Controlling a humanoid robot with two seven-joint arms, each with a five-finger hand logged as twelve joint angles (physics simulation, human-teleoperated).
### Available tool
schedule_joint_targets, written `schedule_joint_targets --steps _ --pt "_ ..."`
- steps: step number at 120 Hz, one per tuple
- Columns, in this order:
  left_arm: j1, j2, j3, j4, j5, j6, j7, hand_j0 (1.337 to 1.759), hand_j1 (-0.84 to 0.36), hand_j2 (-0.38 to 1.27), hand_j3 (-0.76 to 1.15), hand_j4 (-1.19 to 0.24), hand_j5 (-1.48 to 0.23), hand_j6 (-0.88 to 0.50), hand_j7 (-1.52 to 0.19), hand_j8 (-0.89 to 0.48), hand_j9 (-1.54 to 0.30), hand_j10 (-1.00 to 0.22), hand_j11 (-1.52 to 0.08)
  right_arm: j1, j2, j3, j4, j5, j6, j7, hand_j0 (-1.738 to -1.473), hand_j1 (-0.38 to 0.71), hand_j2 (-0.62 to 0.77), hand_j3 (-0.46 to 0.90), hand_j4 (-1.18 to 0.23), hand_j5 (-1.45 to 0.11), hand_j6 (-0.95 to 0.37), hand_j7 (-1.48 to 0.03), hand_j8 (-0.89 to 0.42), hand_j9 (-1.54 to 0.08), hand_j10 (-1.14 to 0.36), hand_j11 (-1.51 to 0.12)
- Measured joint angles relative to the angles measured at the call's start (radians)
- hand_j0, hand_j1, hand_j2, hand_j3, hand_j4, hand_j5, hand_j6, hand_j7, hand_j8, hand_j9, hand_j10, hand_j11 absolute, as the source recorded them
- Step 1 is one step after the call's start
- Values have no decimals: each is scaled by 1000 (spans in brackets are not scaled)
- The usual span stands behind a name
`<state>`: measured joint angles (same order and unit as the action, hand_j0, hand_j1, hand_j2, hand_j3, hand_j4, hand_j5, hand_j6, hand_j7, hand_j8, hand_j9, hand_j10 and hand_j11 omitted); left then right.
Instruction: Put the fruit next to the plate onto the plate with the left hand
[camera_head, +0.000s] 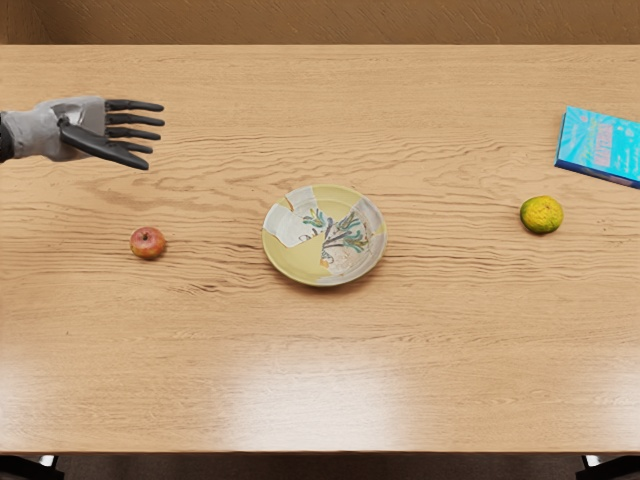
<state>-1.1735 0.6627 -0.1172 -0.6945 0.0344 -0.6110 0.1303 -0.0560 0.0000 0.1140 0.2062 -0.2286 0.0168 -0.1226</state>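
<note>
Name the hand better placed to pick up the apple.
Left. The left hand is open at the far left, close to the apple; the right arm is out of view.

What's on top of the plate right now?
Nothing: the plate shows only its painted floral pattern. The apple lies on the table beside it, apart. Whatever is under the plate is covered.

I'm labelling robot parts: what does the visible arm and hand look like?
Only the left hand shows: light grey shell-like palm and wrist, five slim black fingers, a dark band at the picture's edge. No cables or markings visible.
</note>
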Motion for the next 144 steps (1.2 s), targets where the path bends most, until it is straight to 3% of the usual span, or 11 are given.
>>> schedule_joint_targets --steps 16,32,47,60,82,93,105,121,144 --pt "-8 -2 1 -12 4 0 18 1658 52 51 0 -249 -323 -249 -323 -249 -323 -248 -323 -2 0 -1 0 0 0 0 -1658 -310 -7 0 -33 -43 -33 -43 -33 -43 -33 -43" --pt "-45 26 0 -67 166 0 94 1658 51 51 0 -250 -324 -249 -324 -249 -324 -249 -324 -2 0 -1 0 0 0 0 -1658 -310 -7 0 -33 -43 -33 -43 -33 -43 -33 -43" --pt "-58 131 0 -285 410 0 173 1658 51 51 0 -251 -325 -251 -325 -250 -325 -250 -325 -2 0 0 0 0 0 0 -1658 -310 -7 0 -33 -43 -33 -43 -33 -43 -33 -43" --pt "-102 186 0 -457 607 55 211 1658 51 51 0 -252 -325 -252 -325 -252 -325 -251 -325 -2 0 0 0 0 0 0 -1658 -310 -7 0 -33 -43 -33 -43 -33 -43 -33 -43" --pt "-138 246 29 -671 808 285 235 1658 51 52 0 -254 -326 -254 -326 -254 -325 -253 -325 -2 0 -1 -1 0 0 0 -1658 -310 -7 0 -33 -43 -33 -43 -33 -43 -33 -43" --pt "-274 249 165 -776 875 435 240 1658 51 52 0 -254 -326 -255 -326 -255 -325 -254 -325 -2 0 -1 -1 0 0 0 -1658 -310 -7 0 -33 -43 -33 -43 -33 -43 -33 -43" --pt "-333 241 310 -867 925 535 242 1658 51 52 0 -254 -326 -255 -326 -255 -326 -254 -325 -2 0 -1 -1 0 0 0 -1658 -310 -7 0 -33 -43 -33 -43 -33 -43 -33 -43" --pt "-345 200 426 -939 947 587 240 1658 51 53 0 -255 -326 -256 -326 -256 -326 -254 -326 -2 0 -1 -1 0 0 0 -1658 -310 -7 0 -33 -43 -33 -43 -33 -43 -33 -43" --pt "-365 144 534 -965 983 673 240 1658 51 53 0 -254 -326 -255 -326 -255 -326 -254 -326 -2 0 -1 0 0 0 0 -1658 -310 -7 0 -33 -43 -33 -43 -33 -43 -33 -43"
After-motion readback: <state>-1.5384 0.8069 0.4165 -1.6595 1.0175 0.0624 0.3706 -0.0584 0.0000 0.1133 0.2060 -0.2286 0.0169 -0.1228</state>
